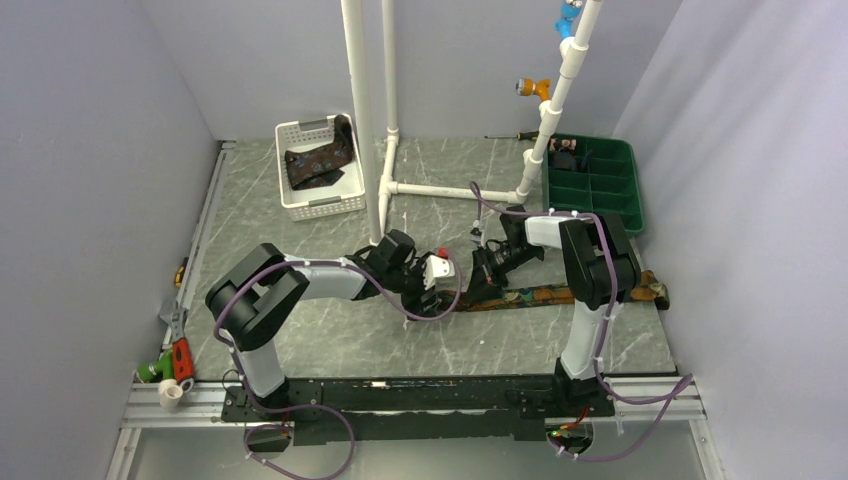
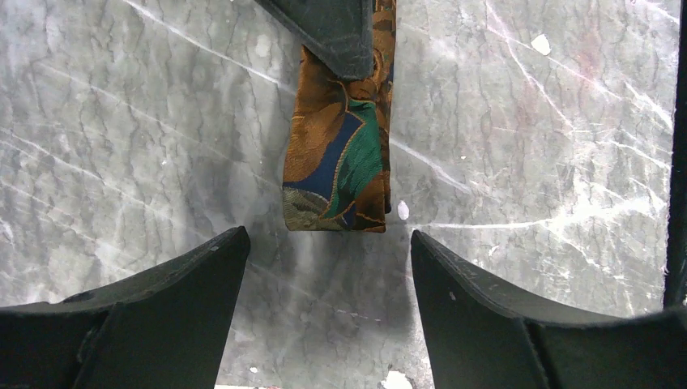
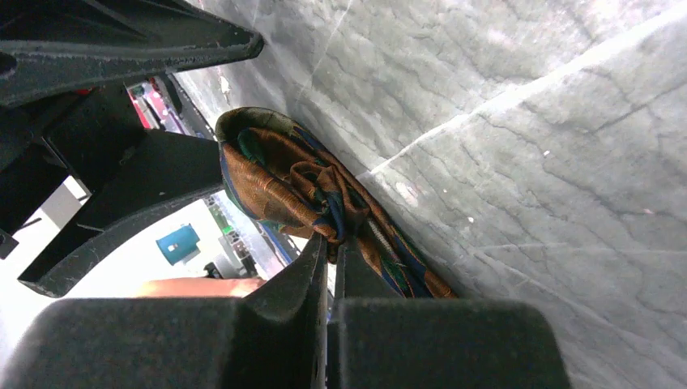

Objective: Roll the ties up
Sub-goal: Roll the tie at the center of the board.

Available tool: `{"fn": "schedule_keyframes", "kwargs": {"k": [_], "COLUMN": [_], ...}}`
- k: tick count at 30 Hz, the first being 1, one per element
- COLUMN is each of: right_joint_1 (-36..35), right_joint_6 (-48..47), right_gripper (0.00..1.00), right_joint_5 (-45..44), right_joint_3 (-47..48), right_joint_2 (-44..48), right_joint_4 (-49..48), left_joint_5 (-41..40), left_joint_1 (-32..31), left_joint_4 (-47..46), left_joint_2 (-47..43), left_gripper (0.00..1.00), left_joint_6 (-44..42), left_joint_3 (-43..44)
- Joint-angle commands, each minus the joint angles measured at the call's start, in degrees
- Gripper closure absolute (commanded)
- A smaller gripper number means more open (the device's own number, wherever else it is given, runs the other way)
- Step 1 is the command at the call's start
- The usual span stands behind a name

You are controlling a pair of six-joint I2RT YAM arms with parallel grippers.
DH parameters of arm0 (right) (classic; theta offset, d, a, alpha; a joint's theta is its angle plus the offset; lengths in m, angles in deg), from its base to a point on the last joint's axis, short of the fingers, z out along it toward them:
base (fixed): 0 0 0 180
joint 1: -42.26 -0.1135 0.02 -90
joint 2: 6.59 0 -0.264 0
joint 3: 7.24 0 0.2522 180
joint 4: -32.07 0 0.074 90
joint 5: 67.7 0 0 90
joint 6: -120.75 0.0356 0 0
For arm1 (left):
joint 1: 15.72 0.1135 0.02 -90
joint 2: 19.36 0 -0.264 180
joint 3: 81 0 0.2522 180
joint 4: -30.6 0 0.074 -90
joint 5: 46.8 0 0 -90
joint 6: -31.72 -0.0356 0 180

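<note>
A dark brown tie (image 1: 540, 295) with orange, teal and blue mottling lies stretched across the table's right half. Its left end is folded over into a short doubled loop (image 2: 336, 162). My right gripper (image 3: 328, 241) is shut on that fold, pinching the bunched fabric (image 3: 283, 174) just above the table. My left gripper (image 2: 328, 237) stands open just short of the folded end, nothing between its fingers (image 2: 186, 284). In the top view the two grippers, left (image 1: 437, 280) and right (image 1: 478, 283), face each other mid-table. A second dark tie (image 1: 320, 165) lies in the white basket (image 1: 300, 205).
A white pipe frame (image 1: 365, 120) stands behind the grippers, with orange and blue clamps on its right post. A green compartment tray (image 1: 595, 185) sits at the back right. Red-handled tools (image 1: 180, 355) and a small white cup lie at the left front edge.
</note>
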Motion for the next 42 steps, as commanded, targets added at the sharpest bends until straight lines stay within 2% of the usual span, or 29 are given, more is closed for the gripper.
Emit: {"fn": "schedule_keyframes", "kwargs": {"k": [1,7,9,11,14,18,23,27,31,34,38,42], "right_joint_1": [0.45,0.19,0.24,0.19,-0.22,-0.45,-0.32,-0.37,-0.19,-0.01,2.43,4.72], "right_joint_6": [-2.81,-2.56,-2.57,-2.48,-1.95,-2.0,-1.96,-2.07,-1.65,-1.25,-4.12,-6.19], "right_gripper": [1.0,1.0,1.0,1.0,1.0,1.0,1.0,1.0,1.0,1.0,0.86,0.59], "right_joint_5": [-9.02,-9.77,-9.78,-9.51,-8.9,-8.97,-8.14,-6.15,-3.03,-0.59,0.92,3.28], "right_joint_3": [1.36,1.46,1.38,1.25,0.78,0.95,0.94,0.33,-0.15,-0.55,0.51,0.8], "right_joint_2": [-2.84,-2.85,-2.7,-2.69,-3.03,-3.2,-2.77,-1.67,0.25,2.45,4.58,8.24], "right_joint_4": [1.75,2.61,2.57,2.03,0.84,0.76,0.56,0.09,-0.57,-1.07,3.64,7.48], "left_joint_5": [0.16,1.26,1.08,0.63,2.28,2.39,1.55,-2.62,-6.42,-8.12,-9.49,-11.17], "left_joint_1": [-0.48,-3.27,-3.48,-3.48,-3.99,-5.57,-7.01,-7.39,-7.3,-7.26,-7.26,-7.31], "left_joint_4": [-3.27,-5.33,-5.26,-4.9,-6.38,-5.78,-5.86,-2.31,3.21,6.5,10.85,13.99], "left_joint_2": [0.87,2.77,3.51,3.41,2.55,4.6,8.73,11.1,10.85,10.33,9.6,10.58], "left_gripper": [0.22,0.25,0.35,0.5,0.61,0.64,0.61,0.58,0.6,0.66,0.71,0.73], "left_joint_6": [0.68,1.85,3.04,4.1,5.34,5.77,6.04,3.37,-1.03,-3.08,-4.91,-6.17], "left_joint_3": [0.63,3.4,4.78,6.04,7.39,10.76,12.17,11.86,9.64,7.95,7.23,8.5]}}
